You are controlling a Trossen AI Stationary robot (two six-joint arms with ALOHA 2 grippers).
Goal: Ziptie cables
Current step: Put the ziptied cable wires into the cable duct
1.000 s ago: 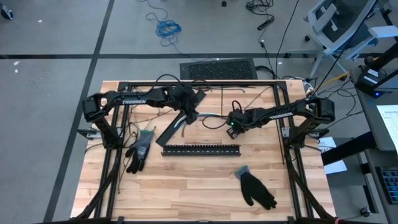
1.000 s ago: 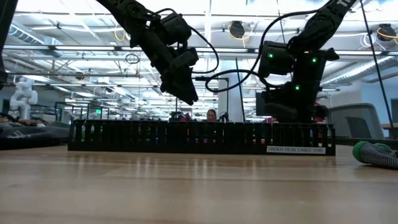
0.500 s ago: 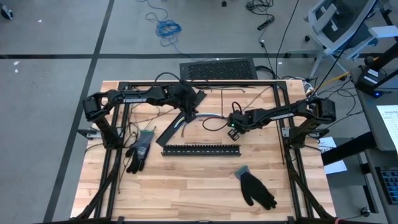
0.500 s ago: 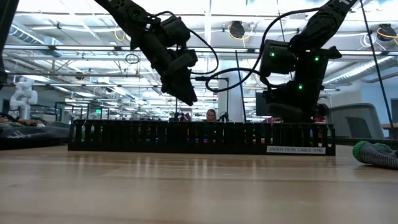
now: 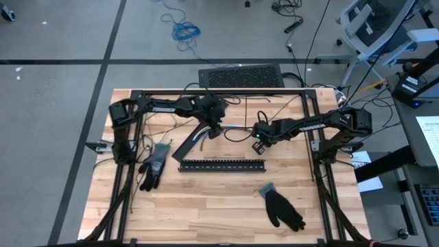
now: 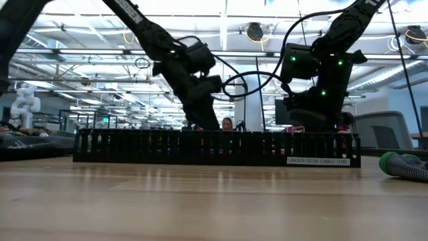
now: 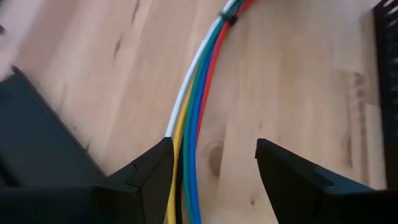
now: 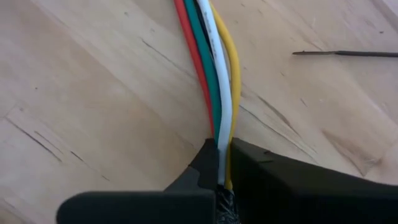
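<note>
Right hand clamps the cables mid-table to steady them; left hand, fingers apart, straddles the bundle, likely to grip.

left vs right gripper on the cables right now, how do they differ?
The left gripper is open, its fingers straddling the cables without pinching them; the right gripper is shut on the cables. In the high view the left gripper sits partway along the bundle, the right gripper at its right end. Both are low over the wooden table.
</note>
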